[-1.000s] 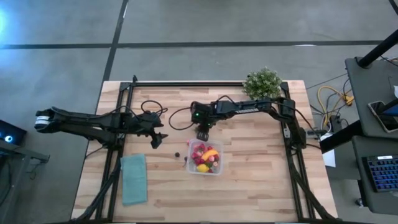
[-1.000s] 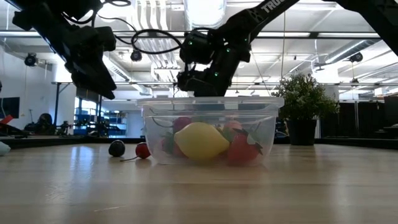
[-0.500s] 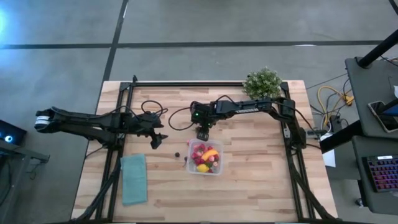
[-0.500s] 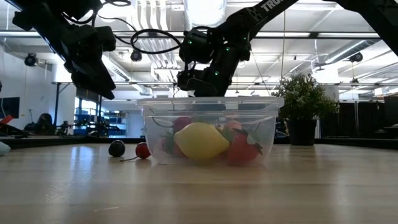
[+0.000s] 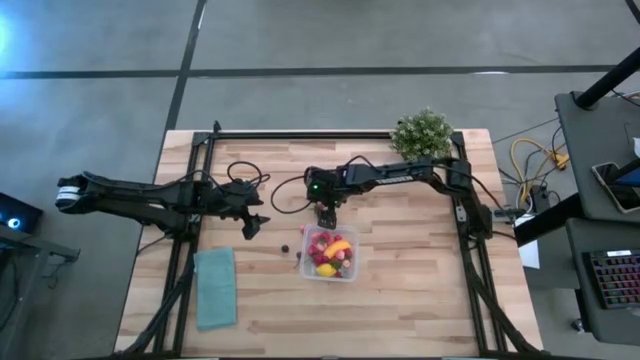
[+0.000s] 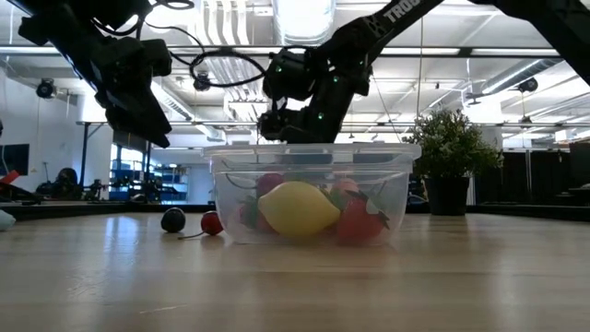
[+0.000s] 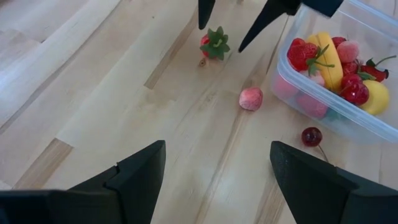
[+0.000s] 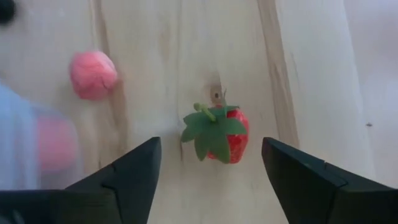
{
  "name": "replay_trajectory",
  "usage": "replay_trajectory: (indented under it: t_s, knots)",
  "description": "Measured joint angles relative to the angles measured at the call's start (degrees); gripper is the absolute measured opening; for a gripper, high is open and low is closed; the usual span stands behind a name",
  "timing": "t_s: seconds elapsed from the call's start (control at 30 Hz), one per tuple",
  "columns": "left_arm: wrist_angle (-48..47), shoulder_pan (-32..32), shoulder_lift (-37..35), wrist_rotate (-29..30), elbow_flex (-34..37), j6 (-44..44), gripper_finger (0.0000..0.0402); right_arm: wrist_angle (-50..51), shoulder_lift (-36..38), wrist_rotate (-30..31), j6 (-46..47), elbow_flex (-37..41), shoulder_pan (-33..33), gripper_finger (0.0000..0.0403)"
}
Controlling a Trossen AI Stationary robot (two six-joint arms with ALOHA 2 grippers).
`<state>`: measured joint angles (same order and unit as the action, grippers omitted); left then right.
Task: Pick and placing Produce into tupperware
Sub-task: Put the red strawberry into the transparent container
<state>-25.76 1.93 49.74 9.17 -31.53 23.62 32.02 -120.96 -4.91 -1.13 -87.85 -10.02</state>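
The clear tupperware (image 5: 330, 255) holds a lemon (image 6: 297, 209), a banana piece (image 7: 329, 53) and red berries. A red strawberry (image 8: 219, 134) with green leaves lies on the wood just beyond the tupperware's far edge. My right gripper (image 8: 210, 146) hangs open over it, one finger on each side, touching nothing. A pink berry (image 7: 251, 98) and a red cherry (image 7: 311, 135) lie on the table left of the tupperware. My left gripper (image 5: 252, 226) waits open farther left, above the table.
A teal cloth (image 5: 215, 287) lies flat near the front left. A potted plant (image 5: 422, 133) stands at the far right. A dark berry (image 6: 172, 219) lies beside the cherry. Black frame rails (image 5: 300, 133) run along the table's far edge and sides.
My right gripper has opened while staying in place over the table just beyond the tupperware's far edge.
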Motion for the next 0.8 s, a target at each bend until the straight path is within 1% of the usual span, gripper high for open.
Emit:
replay_trajectory:
  t_s: [0.13, 0.43, 0.8]
  knots:
    - [0.0, 0.0, 0.0, 0.0, 0.0, 0.0, 0.0274, 0.1, -1.0, 0.0, 0.0, -0.2, 0.0, 0.0265]
    - [0.0, 0.0, 0.1, 0.0, 0.0, 0.1, 0.0274, -0.6, -0.9, 0.6, -1.3, -1.9, -0.1, 0.0244]
    - [0.0, 0.0, 0.1, 0.1, 0.0, 0.1, 0.0274, -0.6, -2.9, 0.0, 0.0, -1.9, 0.0, 0.0221]
